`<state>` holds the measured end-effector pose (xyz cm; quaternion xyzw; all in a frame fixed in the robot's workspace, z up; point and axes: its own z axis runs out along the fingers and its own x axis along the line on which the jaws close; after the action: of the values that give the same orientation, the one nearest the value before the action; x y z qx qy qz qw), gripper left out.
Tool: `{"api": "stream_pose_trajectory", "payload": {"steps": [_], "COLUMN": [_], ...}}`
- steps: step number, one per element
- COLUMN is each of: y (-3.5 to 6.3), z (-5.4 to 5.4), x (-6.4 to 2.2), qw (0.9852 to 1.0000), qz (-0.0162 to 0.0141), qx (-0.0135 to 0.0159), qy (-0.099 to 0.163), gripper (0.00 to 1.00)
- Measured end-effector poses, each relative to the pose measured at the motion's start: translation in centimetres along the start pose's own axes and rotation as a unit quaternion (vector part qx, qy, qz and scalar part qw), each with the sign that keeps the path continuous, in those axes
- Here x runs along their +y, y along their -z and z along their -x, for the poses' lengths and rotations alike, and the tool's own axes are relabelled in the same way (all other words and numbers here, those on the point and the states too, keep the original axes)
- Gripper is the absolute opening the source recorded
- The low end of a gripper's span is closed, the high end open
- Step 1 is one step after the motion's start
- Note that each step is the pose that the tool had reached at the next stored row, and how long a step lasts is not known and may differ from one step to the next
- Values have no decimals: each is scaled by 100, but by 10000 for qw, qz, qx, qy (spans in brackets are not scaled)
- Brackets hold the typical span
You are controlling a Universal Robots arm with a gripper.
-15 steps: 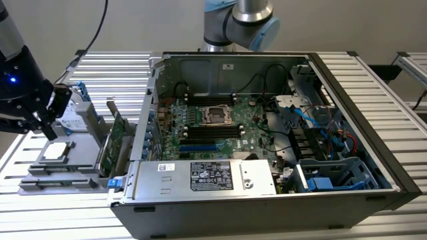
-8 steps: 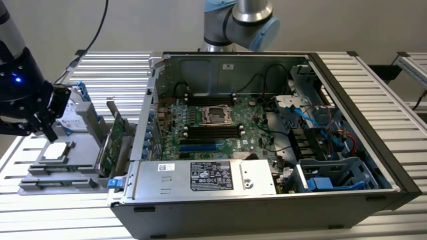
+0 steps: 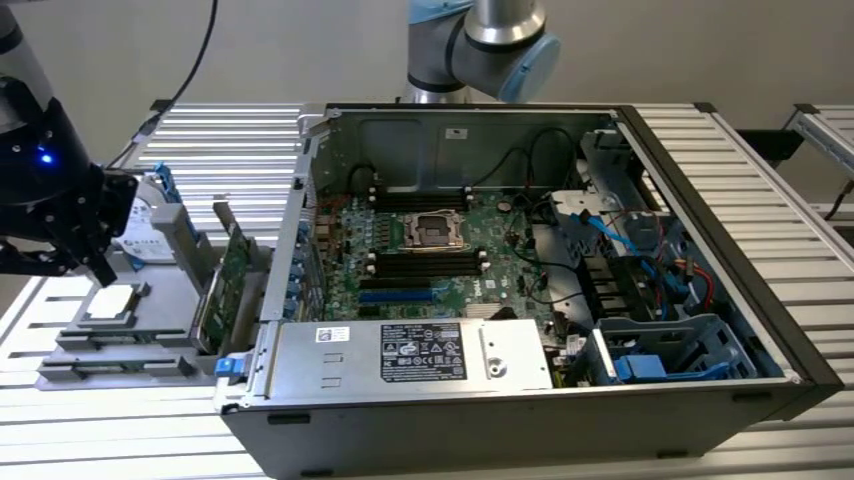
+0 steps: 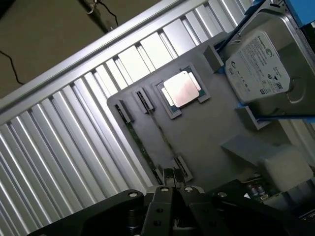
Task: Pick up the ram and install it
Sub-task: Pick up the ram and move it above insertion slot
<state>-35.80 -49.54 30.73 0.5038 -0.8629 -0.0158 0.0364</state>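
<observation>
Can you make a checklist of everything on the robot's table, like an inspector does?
surface: slatted metal table carrying a grey tray and an open computer case.
job's things: two ram sticks on edge in the tray.
clutter: processor chip, hard drive and green expansion card on the tray.
grippers: gripper shut, well above the tray.
cables: black cable hanging behind; blue cables inside the case.
surroundings: plain wall.

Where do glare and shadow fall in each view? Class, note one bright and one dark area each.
Exterior view: the slatted table glares white beside the grey tray, the computer case interior lies in shade. Wrist view: the table glares behind the tray, the processor lid shines, the claw is dark.
</observation>
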Motion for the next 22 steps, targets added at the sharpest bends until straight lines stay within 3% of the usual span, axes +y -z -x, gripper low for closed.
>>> {"api": "stream_pose_trajectory", "payload": {"steps": [5,10,16,22], "y": [-15,-28,-44,-59], "z": [1,1,2,3], "x": [-1,-2,-3,-4], "qw": [9990,9959,9895,9801], "qz": [-22,-43,-68,-93], "qx": [29,57,92,127], "qy": [456,901,1443,1981], "gripper": [11,11,11,11]}}
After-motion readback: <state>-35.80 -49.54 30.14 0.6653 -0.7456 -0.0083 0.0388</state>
